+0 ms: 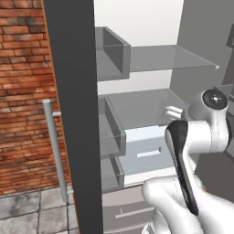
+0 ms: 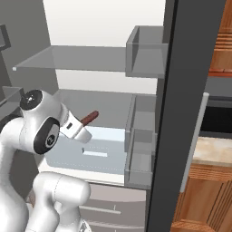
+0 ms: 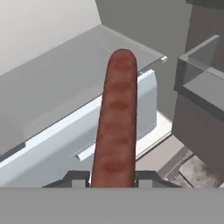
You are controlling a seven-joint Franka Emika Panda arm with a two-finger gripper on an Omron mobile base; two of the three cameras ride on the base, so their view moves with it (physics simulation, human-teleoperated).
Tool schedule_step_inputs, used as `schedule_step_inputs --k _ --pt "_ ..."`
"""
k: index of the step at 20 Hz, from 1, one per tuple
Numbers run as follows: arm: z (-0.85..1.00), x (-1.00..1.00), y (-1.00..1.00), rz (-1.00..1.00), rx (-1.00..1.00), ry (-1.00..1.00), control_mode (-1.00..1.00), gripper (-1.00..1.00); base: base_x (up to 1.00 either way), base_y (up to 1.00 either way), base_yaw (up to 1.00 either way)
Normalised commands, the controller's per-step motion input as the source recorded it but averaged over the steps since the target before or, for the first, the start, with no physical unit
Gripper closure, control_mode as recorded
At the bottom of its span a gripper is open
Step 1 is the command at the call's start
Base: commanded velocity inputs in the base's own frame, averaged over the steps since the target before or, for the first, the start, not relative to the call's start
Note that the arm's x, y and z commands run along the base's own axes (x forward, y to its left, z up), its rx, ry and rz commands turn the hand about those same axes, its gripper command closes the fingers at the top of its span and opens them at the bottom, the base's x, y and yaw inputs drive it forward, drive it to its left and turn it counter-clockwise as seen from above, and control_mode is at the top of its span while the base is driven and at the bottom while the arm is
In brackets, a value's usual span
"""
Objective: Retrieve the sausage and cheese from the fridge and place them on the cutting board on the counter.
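Sausage (image 3: 117, 127) is sitting clamped between the fingers of the tool (image 3: 114, 178), projecting forward above the pale drawer (image 2: 90, 152) inside the open fridge (image 1: 137, 27). Risk, as a judgement: the long free end is liable to be knocking a door bin (image 2: 141, 156) or the glass shelf (image 2: 72, 59) while leaving, twisting it loose. Shelves and bins are showing nothing inside; drawer contents are hidden. Cheese is not being located here.
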Motion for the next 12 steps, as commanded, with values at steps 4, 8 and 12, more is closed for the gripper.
schedule_step_inputs --k 4,8,12 --pt "0.85 -0.85 -0.13 0.05 0.00 -0.03 -1.00 1.00 0.00 0.00 0.00" --pt "0.77 -0.53 -0.02 0.01 -0.03 -0.05 -1.00 1.00 0.00 0.00 0.00" --pt "0.35 -0.13 0.00 0.00 -0.03 0.02 -1.00 1.00 0.00 0.00 0.00"
